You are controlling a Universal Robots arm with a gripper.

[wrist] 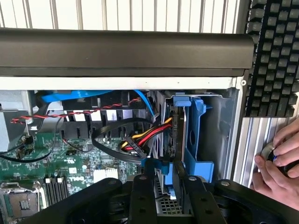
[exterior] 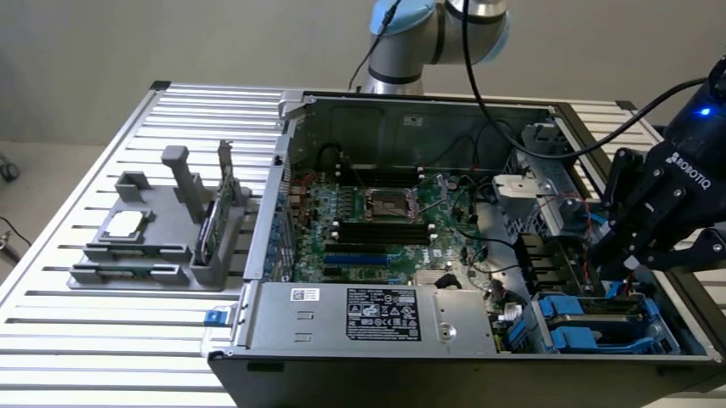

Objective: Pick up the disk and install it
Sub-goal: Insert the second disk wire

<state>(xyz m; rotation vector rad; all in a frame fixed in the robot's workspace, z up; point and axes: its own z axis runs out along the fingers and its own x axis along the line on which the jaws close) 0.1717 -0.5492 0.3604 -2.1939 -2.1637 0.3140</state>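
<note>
Slatted metal table (exterior: 68, 340), open computer case (exterior: 375, 119), end effector (wrist: 163, 179) part open over the disk (wrist: 180, 135), cables (wrist: 135, 140) beside.

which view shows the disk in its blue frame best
The wrist view: the disk stands edge-on in its blue frame close ahead of the gripper, inside the drive bay. The exterior view shows only blue frame parts at the case's corner on that view's right, under the gripper.

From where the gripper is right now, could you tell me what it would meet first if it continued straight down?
Most likely the blue-framed disk in its drive bay, directly beneath the gripper; depth is uncertain, and it may already be touching.
</note>
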